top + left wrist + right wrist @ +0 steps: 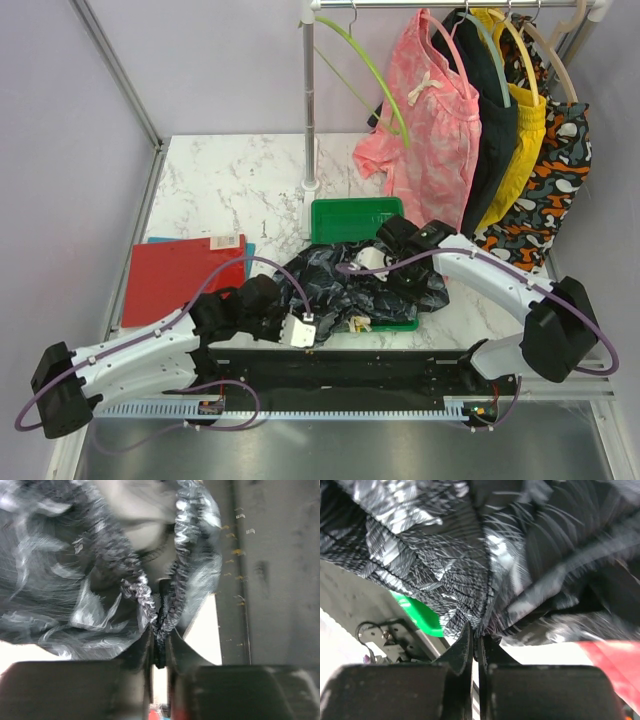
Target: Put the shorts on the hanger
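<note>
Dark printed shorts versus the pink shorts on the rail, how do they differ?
Colour: the dark printed shorts are navy-black with grey streaks; the pink shorts are pink with pale marks.
Pose: the dark printed shorts lie bunched over the table and green tray; the pink shorts hang from the rail.
Hold: the left gripper and right gripper each pinch the dark printed shorts; neither touches the pink shorts.
Both are patterned fabric.

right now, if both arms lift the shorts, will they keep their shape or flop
Probably floppy: the shorts lie crumpled in folds and would sag between both grips. Likely light: thin fabric bunches between the left fingers. The gathered waistband may stretch.
</note>
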Controlling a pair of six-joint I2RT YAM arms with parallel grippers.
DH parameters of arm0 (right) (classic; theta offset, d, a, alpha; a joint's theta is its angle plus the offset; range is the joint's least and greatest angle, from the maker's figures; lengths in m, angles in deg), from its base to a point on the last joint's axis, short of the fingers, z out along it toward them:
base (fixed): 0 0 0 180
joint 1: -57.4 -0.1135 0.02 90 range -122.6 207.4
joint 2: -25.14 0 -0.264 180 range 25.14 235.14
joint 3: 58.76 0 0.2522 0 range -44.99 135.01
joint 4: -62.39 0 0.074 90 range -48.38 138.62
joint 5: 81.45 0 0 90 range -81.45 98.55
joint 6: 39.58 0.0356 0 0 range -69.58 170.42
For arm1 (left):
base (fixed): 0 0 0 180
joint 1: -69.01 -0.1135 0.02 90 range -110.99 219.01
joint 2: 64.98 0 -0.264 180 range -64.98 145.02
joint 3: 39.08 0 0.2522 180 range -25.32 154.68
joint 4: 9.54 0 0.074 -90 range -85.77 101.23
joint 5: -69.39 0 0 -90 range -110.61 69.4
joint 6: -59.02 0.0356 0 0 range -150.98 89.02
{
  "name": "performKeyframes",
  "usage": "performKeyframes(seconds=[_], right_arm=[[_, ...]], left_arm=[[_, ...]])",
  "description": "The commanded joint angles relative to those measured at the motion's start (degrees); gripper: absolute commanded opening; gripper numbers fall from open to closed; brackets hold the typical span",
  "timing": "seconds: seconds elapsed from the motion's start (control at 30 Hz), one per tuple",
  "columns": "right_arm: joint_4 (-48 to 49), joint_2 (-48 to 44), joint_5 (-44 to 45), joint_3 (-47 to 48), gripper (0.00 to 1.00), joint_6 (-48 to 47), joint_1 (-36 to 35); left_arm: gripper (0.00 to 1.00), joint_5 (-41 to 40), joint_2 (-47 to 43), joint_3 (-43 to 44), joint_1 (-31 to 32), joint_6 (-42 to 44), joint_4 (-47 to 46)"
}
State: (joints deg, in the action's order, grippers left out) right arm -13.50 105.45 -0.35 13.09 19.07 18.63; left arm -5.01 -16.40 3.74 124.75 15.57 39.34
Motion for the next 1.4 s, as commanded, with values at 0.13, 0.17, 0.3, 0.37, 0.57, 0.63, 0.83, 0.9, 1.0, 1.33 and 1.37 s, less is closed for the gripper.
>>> performKeyframes(seconds=[0.13,0.17,0.3,0.37,0.57,0.63,0.83,0.9,1.0,1.33,1.37], right_arm=[[1.7,-2.9,7.3,12.7,0.00,1.5,7.0],[1.7,-2.7,7.8,15.5,0.00,0.8,8.0],[2.9,-0.7,10.0,21.1,0.00,-2.6,13.5],[3.9,1.7,10.0,23.2,0.00,-3.8,15.6],[6.1,5.8,6.2,25.5,0.00,-3.3,19.6],[6.1,6.6,2.9,23.4,0.00,-2.2,19.4],[6.8,12.3,-1.9,18.6,0.01,1.8,17.2],[7.7,12.0,-3.0,18.9,0.12,3.0,17.1],[7.9,10.3,-3.0,19.8,0.31,4.1,17.2],[-6.1,-0.9,-8.4,26.9,0.91,-1.9,17.1],[-8.6,-4.4,-10.8,26.3,0.92,-4.9,17.2]], left_arm=[[0.02,-12.3,-8.9,2.8,-0.8,2.6,-5.9],[0.02,-13.4,-9.1,3.4,-1.4,4.4,-6.4],[0.02,-15.4,-6.8,3.6,-11.1,12.7,-19.2],[0.02,-14.8,-1.9,6.0,-15.1,14.4,-23.8],[0.02,-14.9,5.1,6.0,-20.7,20.2,-37.5],[0.02,-9.7,4.1,3.0,-20.7,21.6,-31.6],[0.02,-2.8,4.5,-4.9,-20.5,25.8,-28.0],[0.16,-3.2,7.0,-2.9,-20.5,21.9,-25.3],[0.32,-3.3,10.6,3.4,-21.3,14.7,-21.1],[0.90,12.3,5.4,17.9,-25.6,8.6,-1.1],[0.96,13.4,3.2,18.5,-25.7,9.1,0.6]])
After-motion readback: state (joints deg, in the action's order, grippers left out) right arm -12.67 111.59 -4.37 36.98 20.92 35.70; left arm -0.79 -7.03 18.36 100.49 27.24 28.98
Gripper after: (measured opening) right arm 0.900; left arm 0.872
